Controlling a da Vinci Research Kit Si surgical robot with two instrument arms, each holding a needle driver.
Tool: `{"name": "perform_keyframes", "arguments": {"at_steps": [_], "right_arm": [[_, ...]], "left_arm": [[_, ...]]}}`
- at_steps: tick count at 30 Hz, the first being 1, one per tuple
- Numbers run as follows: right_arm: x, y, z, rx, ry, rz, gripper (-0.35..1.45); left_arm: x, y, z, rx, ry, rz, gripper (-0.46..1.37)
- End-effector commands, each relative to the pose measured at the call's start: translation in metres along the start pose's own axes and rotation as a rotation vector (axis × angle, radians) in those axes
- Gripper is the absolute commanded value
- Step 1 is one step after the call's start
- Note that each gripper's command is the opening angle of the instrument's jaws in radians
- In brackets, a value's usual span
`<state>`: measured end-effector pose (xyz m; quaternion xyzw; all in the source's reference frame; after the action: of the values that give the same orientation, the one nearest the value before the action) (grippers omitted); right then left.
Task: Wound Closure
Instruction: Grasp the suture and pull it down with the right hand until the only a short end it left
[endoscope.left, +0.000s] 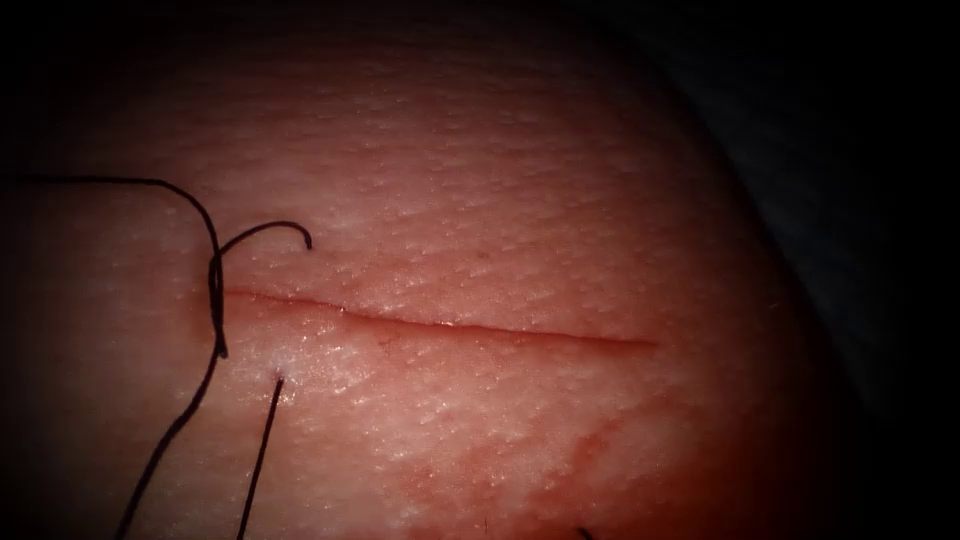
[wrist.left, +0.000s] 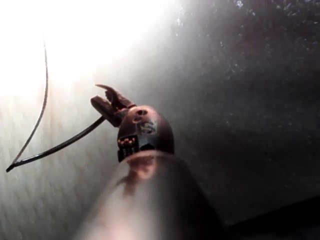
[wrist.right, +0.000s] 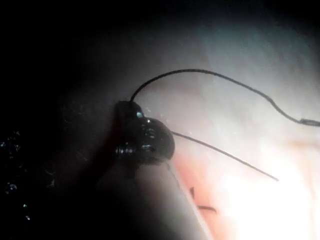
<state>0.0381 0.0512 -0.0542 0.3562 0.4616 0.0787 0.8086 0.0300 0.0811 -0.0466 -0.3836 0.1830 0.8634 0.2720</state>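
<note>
Tissue (endoscope.left: 520, 200) bare right of the knot: the cut (endoscope.left: 450, 328) lies open to approach along most of its length. Obstacles cluster at the cut's left end: thread (endoscope.left: 213, 290) crosses it there, one strand enters the tissue just below, another comes out above and curls into the crossing thread. Red fluid (endoscope.left: 520, 470) smears the near side.

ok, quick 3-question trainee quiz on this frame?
1. True or false: the thread crosses the cut at its right end.
2. The red fluid lies: A) above the cut; B) below the cut, toward the right; C) at the cut's left end.
3. Fill in: in the right wrist view, thread arcs away from the right tool's ___.
Key: 1 false, it crosses at the left end; 2 B; 3 tip.
</note>
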Motion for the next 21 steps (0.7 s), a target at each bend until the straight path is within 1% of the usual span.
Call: {"name": "perform_keyframes", "arguments": {"at_steps": [1, 2, 6, 10, 13, 15, 17, 19, 21], "right_arm": [[0.0000, -0.0003, 0.0002, 0.010, -0.003, 0.004, -0.35], [0.0000, -0.0004, 0.0003, 0.014, -0.004, 0.007, -0.35], [0.0000, -0.0007, 0.0007, 0.028, -0.008, 0.006, -0.35], [-0.0002, -0.0004, 0.0008, 0.026, -0.012, 0.005, -0.35], [-0.0003, -0.0001, 0.0007, 0.024, -0.011, 0.007, -0.35], [-0.0002, 0.0001, 0.0007, 0.023, -0.010, 0.008, -0.35], [0.0001, 0.0001, 0.0010, 0.022, -0.010, 0.009, -0.35], [0.0003, 0.0000, 0.0013, 0.024, 0.004, 0.013, -0.35], [0.0008, -0.0004, 0.0017, 0.041, 0.023, 0.016, -0.35]], "left_arm": [[0.0005, -0.0011, -0.0016, 0.018, -0.004, 0.010, -0.35], [0.0007, -0.0014, -0.0022, 0.025, -0.003, 0.012, -0.35], [0.0022, -0.0039, -0.0059, 0.066, 0.009, 0.016, -0.35], [0.0035, -0.0061, -0.0101, 0.108, 0.013, 0.021, -0.35], [0.0038, -0.0068, -0.0119, 0.131, 0.010, 0.019, -0.35], [0.0037, -0.0068, -0.0121, 0.139, 0.007, 0.020, -0.35], [0.0031, -0.0064, -0.0114, 0.130, 0.013, 0.023, -0.35], [0.0026, -0.0057, -0.0104, 0.110, 0.009, 0.022, -0.35], [0.0018, -0.0045, -0.0082, 0.084, 0.000, 0.021, -0.35]]}}
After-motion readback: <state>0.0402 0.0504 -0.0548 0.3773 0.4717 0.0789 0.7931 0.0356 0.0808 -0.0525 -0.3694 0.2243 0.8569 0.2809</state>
